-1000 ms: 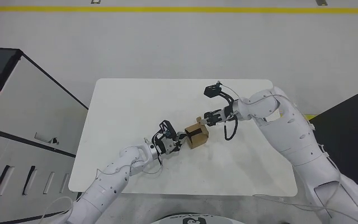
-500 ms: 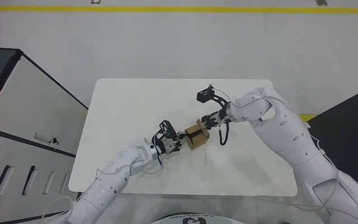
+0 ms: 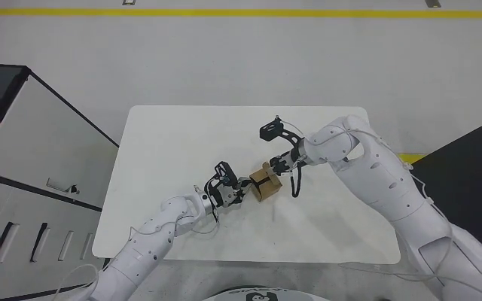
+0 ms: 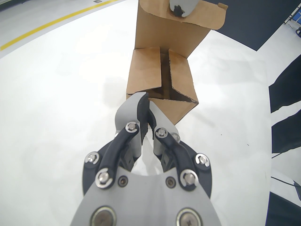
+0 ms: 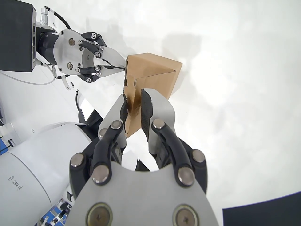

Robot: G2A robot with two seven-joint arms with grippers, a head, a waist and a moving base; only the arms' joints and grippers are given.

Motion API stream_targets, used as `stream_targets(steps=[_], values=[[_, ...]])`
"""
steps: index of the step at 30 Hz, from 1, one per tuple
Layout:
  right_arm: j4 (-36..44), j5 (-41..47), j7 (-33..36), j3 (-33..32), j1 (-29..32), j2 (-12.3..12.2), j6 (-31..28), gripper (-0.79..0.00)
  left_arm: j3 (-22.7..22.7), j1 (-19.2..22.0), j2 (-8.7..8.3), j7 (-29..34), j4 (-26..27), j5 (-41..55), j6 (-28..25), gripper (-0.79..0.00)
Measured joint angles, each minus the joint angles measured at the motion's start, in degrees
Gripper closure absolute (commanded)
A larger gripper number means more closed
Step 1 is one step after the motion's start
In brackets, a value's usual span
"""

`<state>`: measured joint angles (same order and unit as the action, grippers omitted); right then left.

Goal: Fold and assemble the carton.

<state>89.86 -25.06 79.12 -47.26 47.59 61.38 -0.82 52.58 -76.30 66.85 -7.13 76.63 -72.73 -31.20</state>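
While the closing of one open end is in hand, we list: carton (image 3: pixel 265 181), at the centre of the desk (image 3: pixel 188 135); two side flaps (image 4: pixel 145 66) folded inward; lid flap (image 4: pixel 164 31) standing open. Left arm (image 3: pixel 169 218), low, from 7 o'clock; left jaws together, pinching the carton's near wall edge. Right arm (image 3: pixel 339 143), bent, from 2 o'clock; right jaws clamped on the lid flap's tip. Next move, we judge: swing that flap over the side flaps and tuck it, body held steady.
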Motion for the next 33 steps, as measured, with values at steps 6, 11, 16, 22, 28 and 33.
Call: stream_targets(steps=[6, 11, 16, 22, 28, 33], values=[[0.6, 0.3, 0.4, -1.0, 0.7, -0.4, 0.2, -0.046, 0.0, 0.0, 0.0, 0.0, 0.0, 0.0, 0.0, 0.0], [1.4, 0.6, 0.9, -1.9, 1.5, -0.8, 0.2, -0.135, 0.0, 0.0, 0.0, 0.0, 0.0, 0.0, 0.0, 0.0], [2.2, 0.5, 1.5, -2.6, 2.3, -1.1, 0.1, -0.145, 0.0, 0.0, 0.0, 0.0, 0.0, 0.0, 0.0, 0.0], [3.6, 0.4, 2.2, -3.6, 3.3, -1.7, 0.2, -0.08, 0.0, 0.0, 0.0, 0.0, 0.0, 0.0, 0.0, 0.0], [4.9, 0.2, 2.2, -5.0, 4.5, -2.2, 0.6, -0.071, 0.0, 0.0, 0.0, 0.0, 0.0, 0.0, 0.0, 0.0], [5.5, 0.1, 2.2, -5.0, 4.9, -2.4, 0.2, -0.003, 0.0, 0.0, 0.0, 0.0, 0.0, 0.0, 0.0, 0.0]])
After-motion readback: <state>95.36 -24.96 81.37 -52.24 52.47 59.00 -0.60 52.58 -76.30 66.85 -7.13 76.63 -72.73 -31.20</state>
